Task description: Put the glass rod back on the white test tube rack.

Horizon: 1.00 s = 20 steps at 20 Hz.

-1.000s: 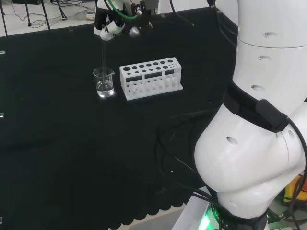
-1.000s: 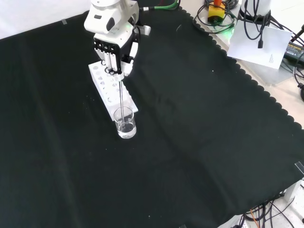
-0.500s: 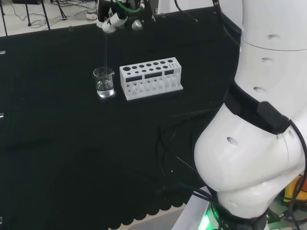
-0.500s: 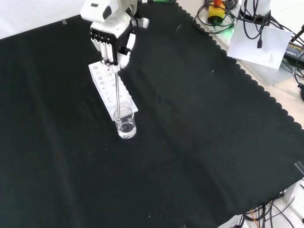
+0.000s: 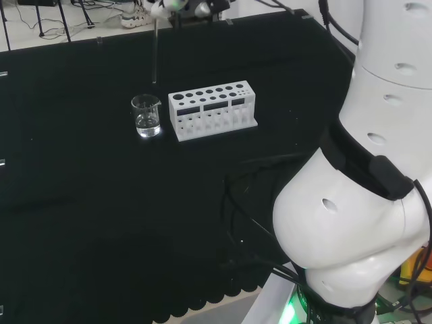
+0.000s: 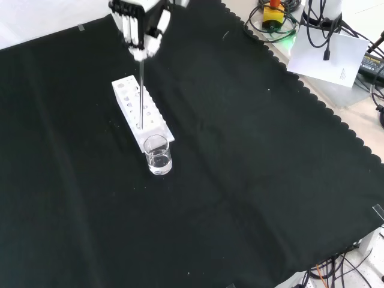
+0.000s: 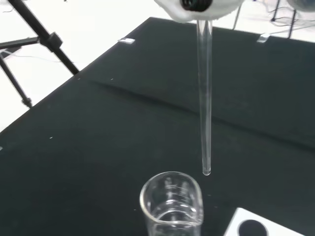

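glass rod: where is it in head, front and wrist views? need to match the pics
Head view: glass rod hangs upright from the hand at top, its tip above the beaker.
Front view: glass rod hangs from the hand, crossing before the white rack.
Wrist view: glass rod runs down the middle, ending above the beaker's rim.
Shared landmark: the beaker.

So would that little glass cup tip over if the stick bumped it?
Probably not easily: the cup is short, wide-bottomed, with some water inside. It might slide. The stick hangs above it, held by the hand.
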### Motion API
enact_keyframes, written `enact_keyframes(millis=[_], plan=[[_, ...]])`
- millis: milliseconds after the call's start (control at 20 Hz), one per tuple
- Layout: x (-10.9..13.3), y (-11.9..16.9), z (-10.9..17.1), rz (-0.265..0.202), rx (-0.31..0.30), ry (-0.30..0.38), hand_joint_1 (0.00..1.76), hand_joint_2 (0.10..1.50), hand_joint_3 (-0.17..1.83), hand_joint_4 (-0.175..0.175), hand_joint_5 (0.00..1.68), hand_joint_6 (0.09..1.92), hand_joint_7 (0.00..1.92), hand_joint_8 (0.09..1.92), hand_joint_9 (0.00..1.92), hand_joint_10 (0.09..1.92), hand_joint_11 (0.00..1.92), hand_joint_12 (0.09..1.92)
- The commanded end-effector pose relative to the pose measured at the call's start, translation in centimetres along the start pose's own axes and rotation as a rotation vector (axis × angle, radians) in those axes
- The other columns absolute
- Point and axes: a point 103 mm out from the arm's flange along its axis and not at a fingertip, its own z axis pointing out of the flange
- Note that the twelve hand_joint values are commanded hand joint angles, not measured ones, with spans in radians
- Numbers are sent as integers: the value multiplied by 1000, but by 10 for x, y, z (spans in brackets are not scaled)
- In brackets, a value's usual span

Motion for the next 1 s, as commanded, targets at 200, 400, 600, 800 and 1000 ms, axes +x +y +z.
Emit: enact_keyframes(millis=[200,400,600,800,1000], plan=[[-53,-53,-10,130,11,-24,1332,1028,-175,-175,1480,87,1384,589,1745,426,1708,404],[-74,-72,-8,175,18,-26,1332,1028,-175,-175,1480,87,1384,589,1745,426,1708,404],[-96,-89,-7,221,19,-28,1332,1028,-175,-175,1480,87,1385,589,1746,426,1708,404],[-108,-101,-3,247,33,-34,1332,1028,-175,-175,1480,87,1385,588,1746,425,1708,404],[-113,-108,-1,255,36,-26,1332,1028,-175,-175,1480,87,1385,589,1745,425,1708,404]])
